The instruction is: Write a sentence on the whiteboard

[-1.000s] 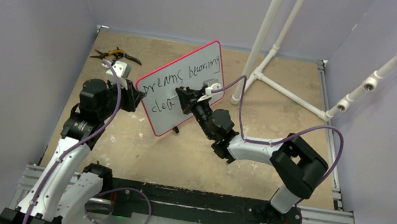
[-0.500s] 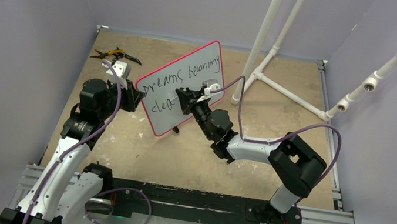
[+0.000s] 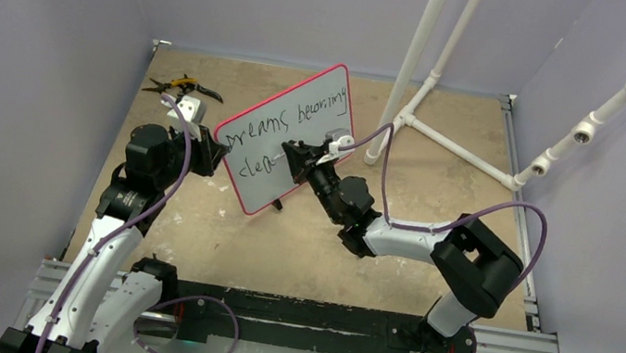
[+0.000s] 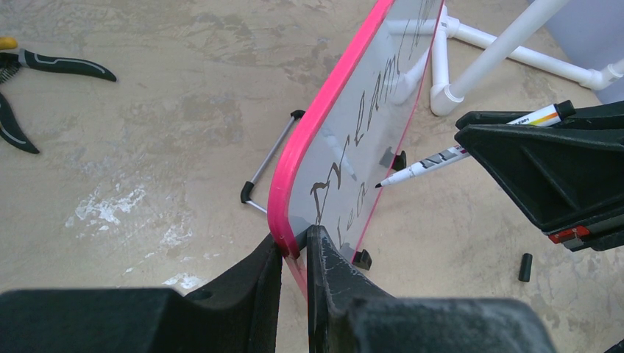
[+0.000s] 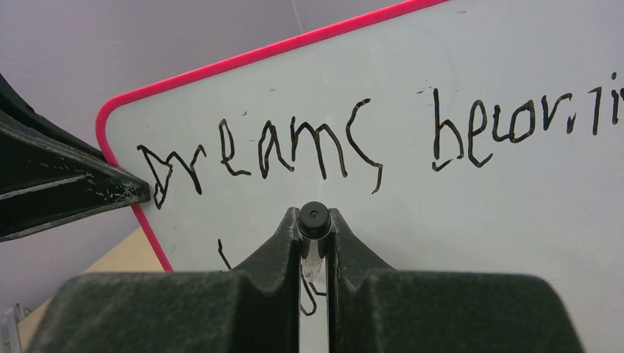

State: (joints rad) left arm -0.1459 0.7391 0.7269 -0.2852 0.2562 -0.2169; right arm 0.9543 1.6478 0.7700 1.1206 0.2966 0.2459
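The whiteboard [image 3: 312,125], white with a red-pink rim, stands tilted on black feet mid-table. The sentence [image 3: 294,122] in black marker reads "Dreams becoming" on top, with "clea" started below. My left gripper [image 3: 211,157] is shut on the board's left rim [image 4: 291,176]. My right gripper [image 3: 289,156] is shut on a white marker [image 4: 441,158], its black tip [image 4: 378,185] close to the board's face by the second line. In the right wrist view the marker's end [image 5: 314,218] sits between the fingers, facing the camera.
Black-handled pliers [image 3: 181,85] lie at the back left. A white pipe frame [image 3: 419,71] stands at the back right, behind the board. A small black marker cap [image 4: 525,266] lies on the tabletop near the right arm. Pale purple walls close in all sides.
My right gripper with the marker has shifted slightly right along the second line, and its arm moved a little. The left arm and board have held still.
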